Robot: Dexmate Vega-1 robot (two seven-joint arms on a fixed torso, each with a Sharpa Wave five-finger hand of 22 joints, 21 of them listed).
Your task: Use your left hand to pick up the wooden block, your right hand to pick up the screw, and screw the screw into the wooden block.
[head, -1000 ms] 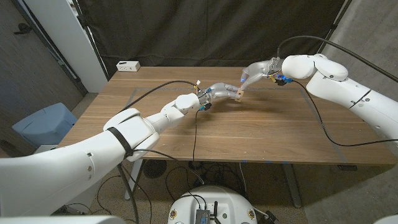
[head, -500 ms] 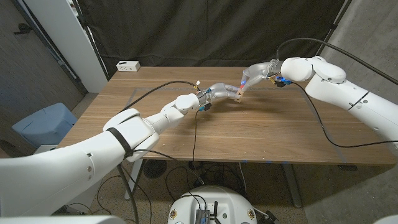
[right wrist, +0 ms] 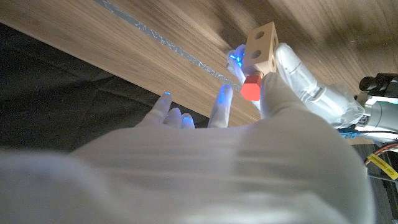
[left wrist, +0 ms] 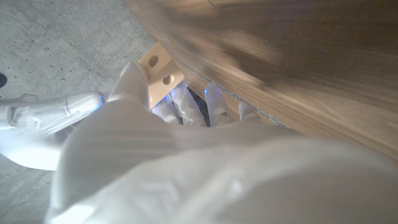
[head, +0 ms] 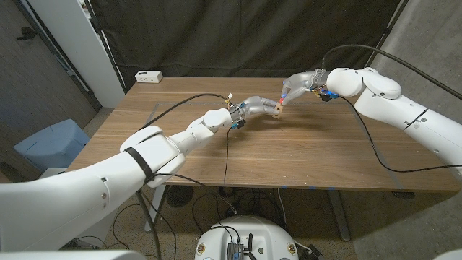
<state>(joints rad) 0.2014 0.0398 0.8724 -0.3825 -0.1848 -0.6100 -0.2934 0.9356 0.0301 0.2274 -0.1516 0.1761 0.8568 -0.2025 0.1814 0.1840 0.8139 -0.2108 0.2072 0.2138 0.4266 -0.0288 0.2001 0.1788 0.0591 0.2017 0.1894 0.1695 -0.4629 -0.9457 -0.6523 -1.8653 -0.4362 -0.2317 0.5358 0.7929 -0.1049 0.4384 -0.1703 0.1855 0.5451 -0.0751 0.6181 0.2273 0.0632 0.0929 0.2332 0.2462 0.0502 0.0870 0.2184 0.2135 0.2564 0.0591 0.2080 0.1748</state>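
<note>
Above the table's far middle, my left hand [head: 254,106] holds the small pale wooden block [head: 277,108] off the surface. In the left wrist view the block [left wrist: 160,65] shows two round holes, with my fingers [left wrist: 134,81] gripping it from below. My right hand [head: 298,81] reaches in from the right and pinches the red-headed screw [head: 283,97] against the block. In the right wrist view the screw's red head [right wrist: 250,89] sits right under the block [right wrist: 261,45], held between my fingertips [right wrist: 273,93], and the left hand [right wrist: 308,84] is behind it.
A white box [head: 149,76] lies at the far left corner of the wooden table [head: 289,152]. Black cables [head: 225,144] trail over the table from both wrists. A dark curtain hangs behind the table, and a blue seat [head: 47,144] stands off its left side.
My right hand has shifted slightly at the block while keeping the screw against it. The left hand and block have stayed in place.
</note>
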